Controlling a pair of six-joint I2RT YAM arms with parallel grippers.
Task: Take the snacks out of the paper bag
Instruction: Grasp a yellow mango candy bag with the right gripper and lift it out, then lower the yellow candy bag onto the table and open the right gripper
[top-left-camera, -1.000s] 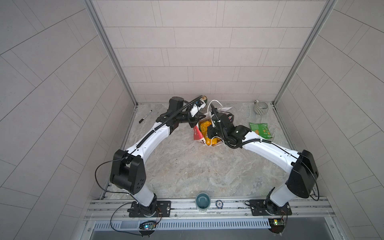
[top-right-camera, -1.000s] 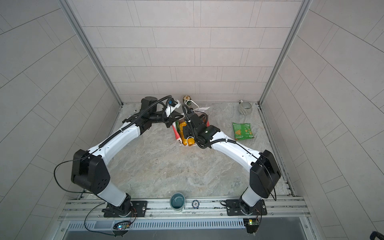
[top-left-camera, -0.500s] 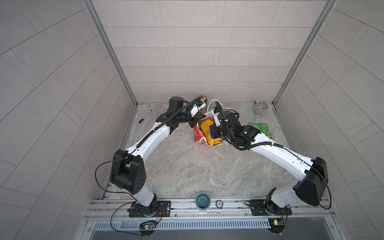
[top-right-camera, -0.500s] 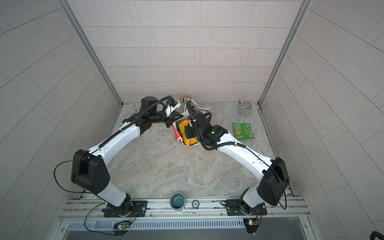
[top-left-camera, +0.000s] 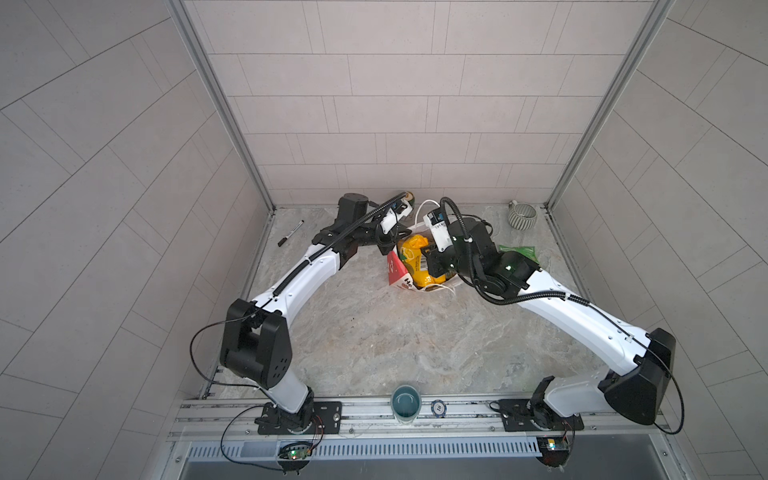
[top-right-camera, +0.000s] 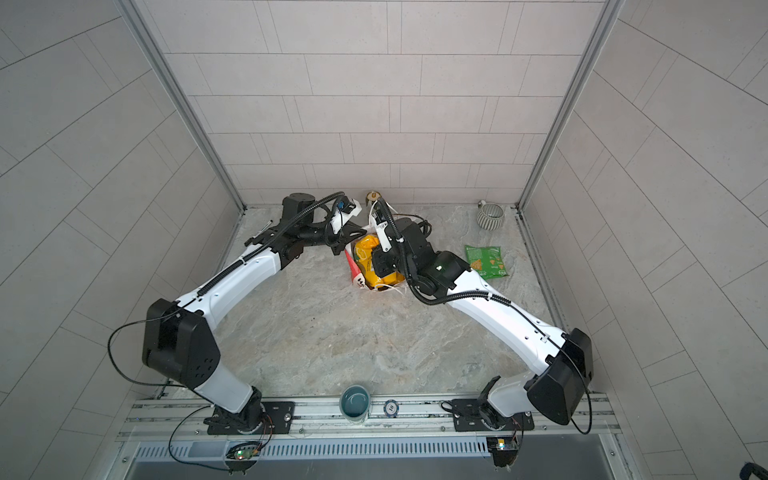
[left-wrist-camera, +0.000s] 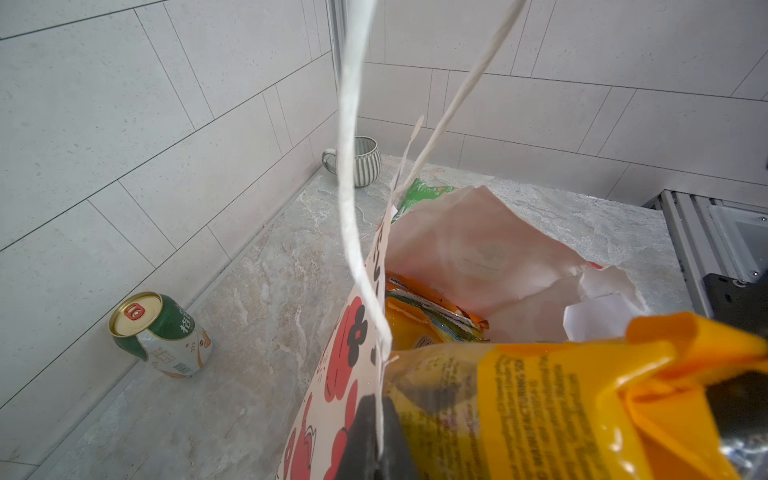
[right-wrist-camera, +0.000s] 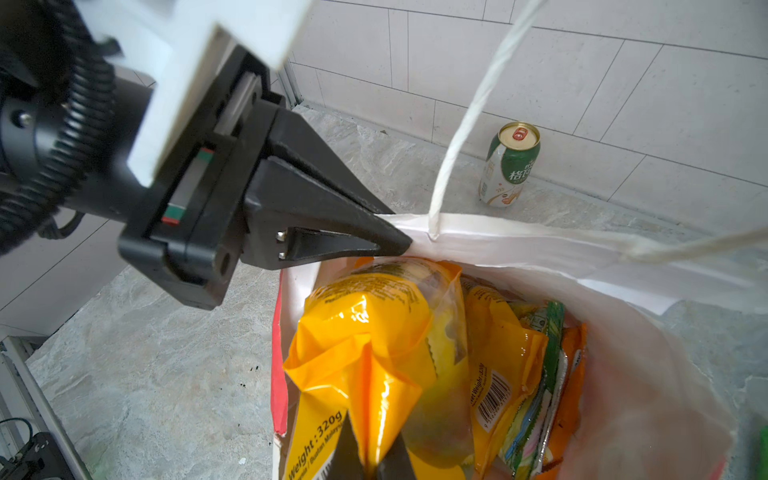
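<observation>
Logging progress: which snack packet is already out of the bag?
The green packet lying flat on the table, apart from the paper bag; the other visible packets are inside it.

The paper bag (right-wrist-camera: 540, 241) is thin matt paper, creased, with twisted white cord handles (right-wrist-camera: 434, 212). The yellow-orange snack packet (right-wrist-camera: 374, 332) is glossy, crinkled plastic film. The drink can (right-wrist-camera: 513, 166) is shiny printed metal. The worktop (right-wrist-camera: 145, 374) looks like smooth veined stone. The left gripper (right-wrist-camera: 395, 245) has matt black plastic jaws
</observation>
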